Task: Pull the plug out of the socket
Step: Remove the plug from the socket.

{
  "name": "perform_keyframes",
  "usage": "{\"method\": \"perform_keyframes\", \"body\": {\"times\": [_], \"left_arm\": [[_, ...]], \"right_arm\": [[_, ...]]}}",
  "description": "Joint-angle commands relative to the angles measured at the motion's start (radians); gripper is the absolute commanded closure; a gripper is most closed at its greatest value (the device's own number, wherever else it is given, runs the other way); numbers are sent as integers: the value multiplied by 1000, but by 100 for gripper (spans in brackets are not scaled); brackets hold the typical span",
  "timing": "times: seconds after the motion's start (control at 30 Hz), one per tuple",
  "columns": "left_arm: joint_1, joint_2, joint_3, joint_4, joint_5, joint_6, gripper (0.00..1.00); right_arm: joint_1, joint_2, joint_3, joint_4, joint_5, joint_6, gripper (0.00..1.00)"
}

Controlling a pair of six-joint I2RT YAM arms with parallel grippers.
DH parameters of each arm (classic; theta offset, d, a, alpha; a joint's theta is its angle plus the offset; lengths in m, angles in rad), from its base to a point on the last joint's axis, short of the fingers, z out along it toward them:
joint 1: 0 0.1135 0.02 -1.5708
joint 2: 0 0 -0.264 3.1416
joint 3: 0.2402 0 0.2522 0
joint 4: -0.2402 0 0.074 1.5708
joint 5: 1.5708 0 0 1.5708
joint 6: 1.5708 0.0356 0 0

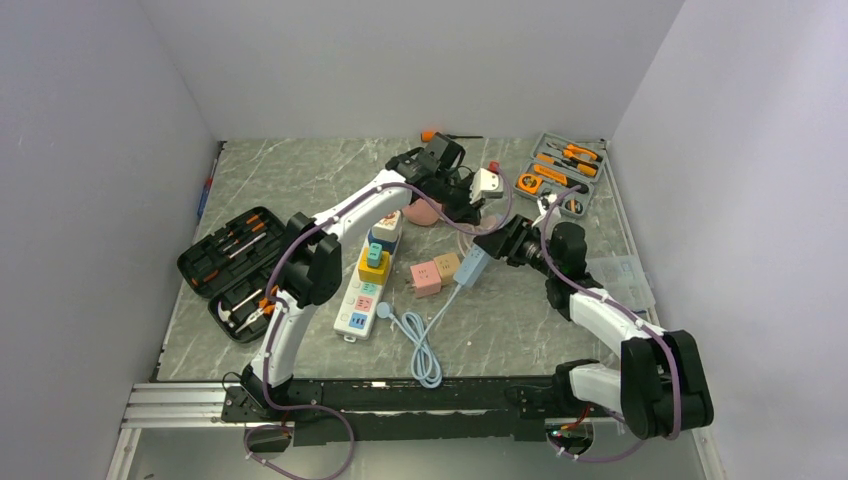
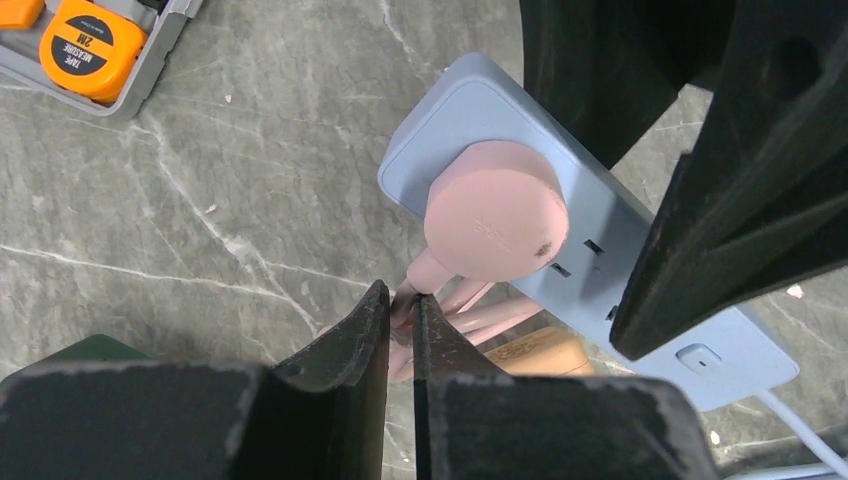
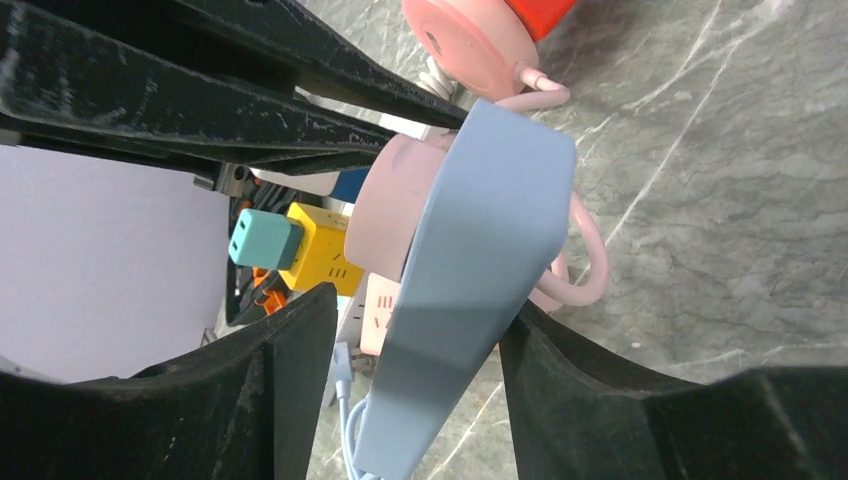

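Observe left gripper (image 2: 400, 300) pinched shut on pink cable (image 2: 482, 312) beneath plug (image 2: 495, 210), for pulling. Observe right gripper (image 3: 420, 310) parted loosely around socket strip (image 3: 480, 220), presumably bracing.

Tabletop (image 1: 300, 180): grey stone-look surface, pale veining, matte. Back wall (image 1: 420, 60) at 12 o'clock: plain, off-white. Left wall (image 1: 80, 200) at 9 o'clock and right wall (image 1: 750, 150) at 3 o'clock: same plain finish, faint lilac cast. Aluminium rail (image 1: 170, 405) along the 6 o'clock edge. Lighting: even, diffuse, soft shadows.
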Motion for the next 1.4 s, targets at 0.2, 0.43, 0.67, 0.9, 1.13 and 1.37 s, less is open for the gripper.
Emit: {"method": "perform_keyframes", "body": {"times": [0.2, 0.43, 0.67, 0.9, 1.13, 1.37], "left_arm": [[0, -91, -27, 111, 20, -105, 100], [1, -116, -42, 92, 25, -89, 85], [1, -114, 12, -85, 82, 76, 1], [12, -103, 32, -201, 123, 194, 1], [13, -76, 56, -335, 186, 355, 1], [13, -42, 133, -417, 195, 411, 15]], "right_arm": [[91, 37, 0, -19, 229, 33, 48], [91, -36, -1, -64, 300, 1, 81], [86, -64, 29, -29, 158, -78, 100], [85, -50, 71, 33, -2, -130, 100], [87, -53, 67, 135, -67, -171, 100], [90, 16, 101, 179, -167, -179, 100]]}}
